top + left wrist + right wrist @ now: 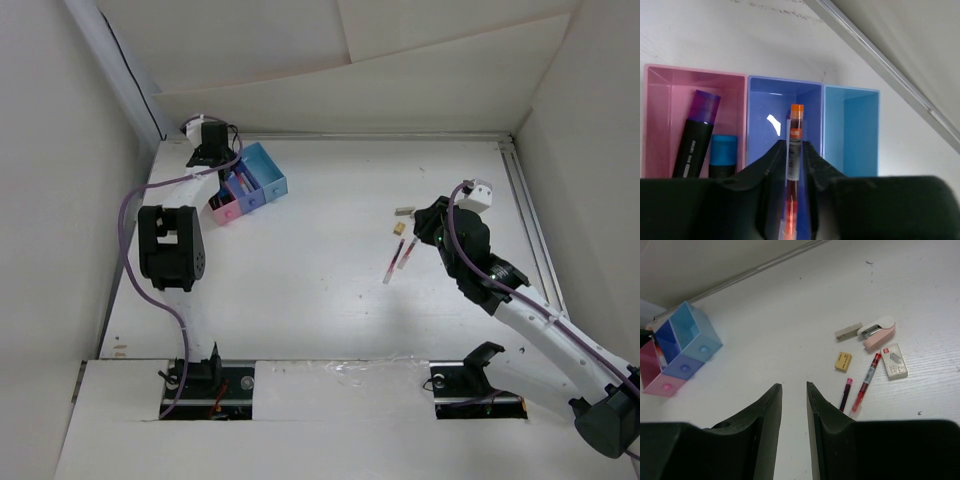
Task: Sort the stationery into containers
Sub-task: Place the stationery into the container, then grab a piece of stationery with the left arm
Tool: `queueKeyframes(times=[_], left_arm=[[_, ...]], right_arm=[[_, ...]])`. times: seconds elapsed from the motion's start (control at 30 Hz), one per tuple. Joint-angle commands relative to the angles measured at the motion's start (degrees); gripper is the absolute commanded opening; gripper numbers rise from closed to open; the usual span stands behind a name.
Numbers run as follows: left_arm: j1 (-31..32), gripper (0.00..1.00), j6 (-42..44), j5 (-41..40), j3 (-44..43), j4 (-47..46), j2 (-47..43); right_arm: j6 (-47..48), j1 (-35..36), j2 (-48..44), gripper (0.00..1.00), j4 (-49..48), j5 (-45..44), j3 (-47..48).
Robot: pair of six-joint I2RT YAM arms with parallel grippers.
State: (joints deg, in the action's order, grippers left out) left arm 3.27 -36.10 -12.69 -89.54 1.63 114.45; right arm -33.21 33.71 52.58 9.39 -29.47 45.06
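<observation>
The containers are a joined row of pink (670, 90), purple (762, 97) and light blue (852, 125) boxes at the table's back left (262, 172). My left gripper (794, 144) hangs over the purple box, opening to let go of a thin red pen (796, 125) whose orange-capped end points into it. The pink box holds a black marker with a purple cap (696, 135) and a blue-capped one (723, 150). My right gripper (792, 385) is open and empty above the table (425, 225). Below it lie two red pens (866, 382) (846, 394).
Near those pens lie a yellow eraser (843, 361), a pale grey eraser (848, 330), a pink stapler (879, 331) and a small staple box (894, 361). A metal rail (530, 220) runs along the table's right edge, and walls close the back and sides.
</observation>
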Motion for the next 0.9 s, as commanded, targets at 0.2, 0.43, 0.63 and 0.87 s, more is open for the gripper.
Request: queueKeyframes(times=[0.2, 0.43, 0.63, 0.87], left_arm=[[-0.1, 0.26, 1.9, -2.8, -3.3, -0.4, 0.0], [5.1, 0.28, 2.4, -2.8, -0.3, -3.1, -7.0], [21.5, 0.23, 5.2, -4.7, 6.3, -5.7, -14.0], [43.9, 0.19, 6.6, -7.2, 15.0, -6.5, -17.4]], right_arm=[[0.6, -0.3, -0.2, 0.34, -3.1, 1.0, 1.5], [0.6, -0.3, 0.9, 0.34, -3.1, 0.5, 1.5], [0.6, -0.3, 0.9, 0.06, -3.1, -1.7, 1.5], [1.1, -0.3, 4.3, 0.00, -3.1, -6.1, 1.5]])
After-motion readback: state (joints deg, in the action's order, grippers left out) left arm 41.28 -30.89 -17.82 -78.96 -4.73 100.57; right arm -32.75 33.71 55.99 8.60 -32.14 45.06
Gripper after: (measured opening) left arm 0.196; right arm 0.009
